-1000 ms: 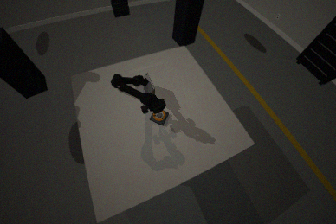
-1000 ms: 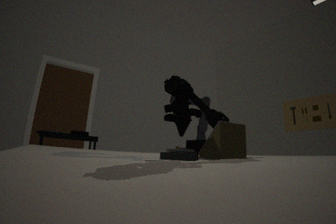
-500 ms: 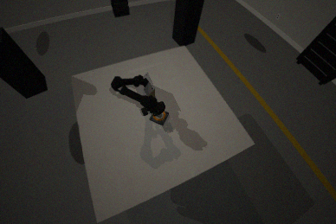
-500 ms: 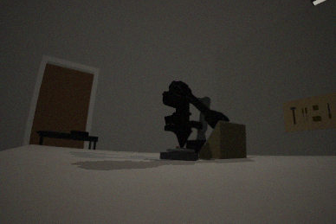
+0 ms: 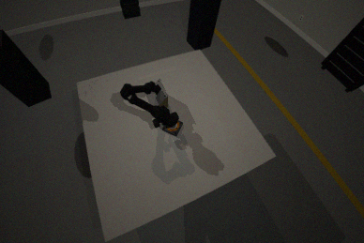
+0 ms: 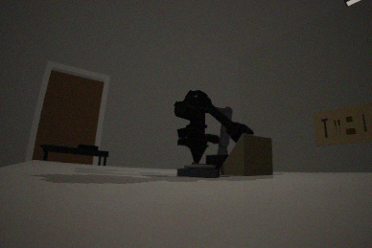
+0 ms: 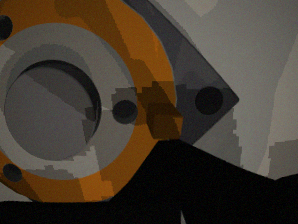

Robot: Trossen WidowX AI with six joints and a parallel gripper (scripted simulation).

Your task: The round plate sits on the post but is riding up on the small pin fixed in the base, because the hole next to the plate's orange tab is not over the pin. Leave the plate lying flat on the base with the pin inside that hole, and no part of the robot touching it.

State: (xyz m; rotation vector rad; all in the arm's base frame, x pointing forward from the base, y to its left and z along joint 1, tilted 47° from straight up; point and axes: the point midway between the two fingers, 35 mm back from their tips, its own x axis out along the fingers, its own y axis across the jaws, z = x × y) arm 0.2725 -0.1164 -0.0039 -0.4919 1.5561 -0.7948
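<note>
The round plate [image 7: 150, 55] [image 5: 174, 128] [image 6: 202, 166] has an orange rim, a grey middle and a large centre opening. It lies over the dark square base [image 7: 195, 75] [image 6: 197, 173]. The orange tab [image 7: 165, 122] is at the plate's right edge in the wrist view, and the dark hole [image 7: 124, 111] is just inward of it. My gripper [image 7: 168, 149] [image 6: 197, 162] is shut and empty, pointing down, its tip at the tab's lower edge in the wrist view; contact cannot be told. The pin is not visible, and the plate's tilt is hard to judge. The fingers hide the plate's lower right.
A tan block [image 6: 258, 156] with a sloping side stands beside the base, near the arm. The base's corner has a dark round spot [image 7: 209, 100]. The arm reaches over from its mount, and shadows fall across the pale table top [image 5: 141, 199].
</note>
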